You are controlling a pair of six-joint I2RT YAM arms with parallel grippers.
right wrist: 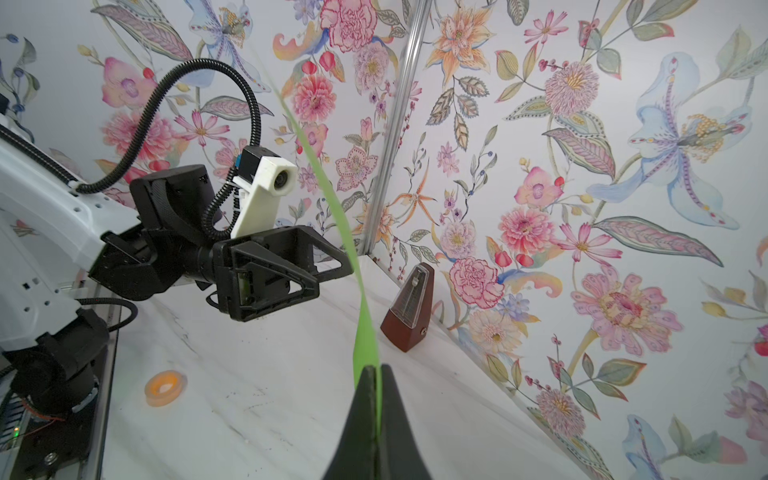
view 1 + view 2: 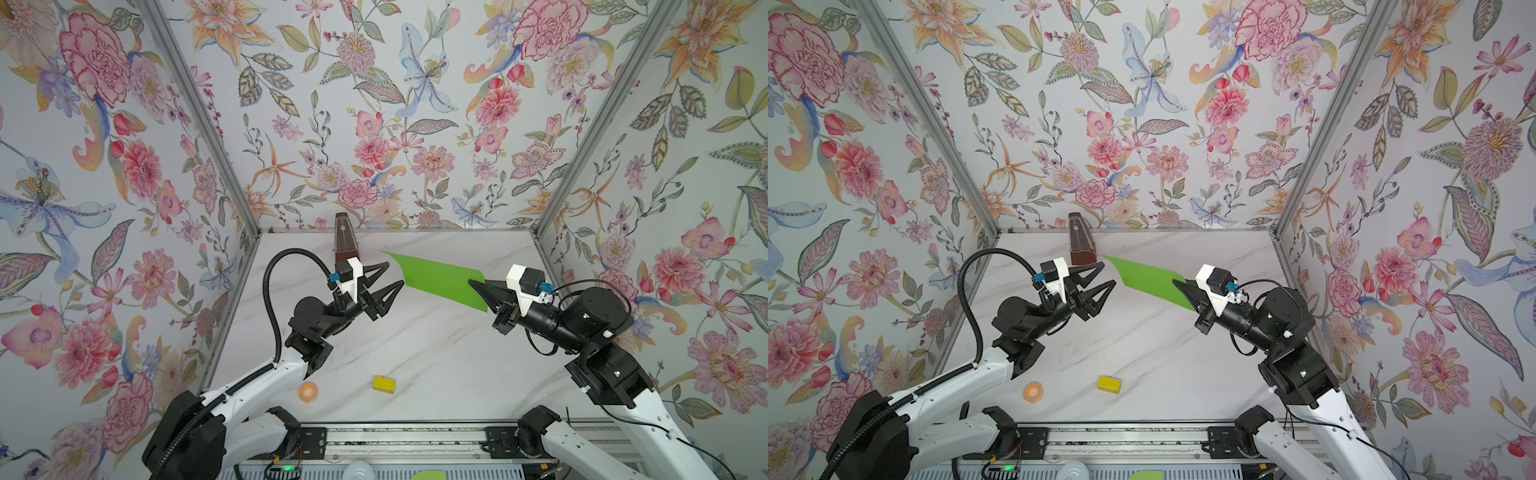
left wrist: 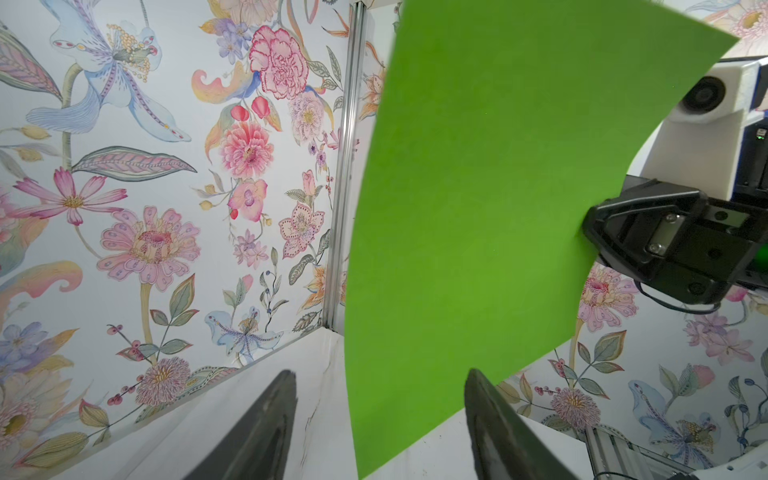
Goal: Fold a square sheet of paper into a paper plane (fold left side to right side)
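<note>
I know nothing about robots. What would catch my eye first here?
The bright lime-green square sheet of paper is held on edge over the white table, pinched at one side by the right gripper. The left gripper hangs open at the sheet's opposite edge. Loud floral wallpaper covers the walls, and a brown metronome stands at the back.

Colour findings, as seen in a top view: the square sheet of paper [image 2: 436,278] at centre frame is uniform bright lime green and unmarked. The wallpaper [image 2: 374,104] across the upper frame and both sides has a pale ground with pink, orange and blue flowers and grey-green leaves. The table [image 2: 415,340] is white marble pattern with grey veins. The block [image 2: 384,384] at lower centre is yellow. The small ring [image 2: 308,392] at lower left is orange. The metronome [image 2: 345,245] is dark brown. The left gripper [image 2: 395,273] and the right gripper [image 2: 473,284] are black with white camera mounts.
</note>
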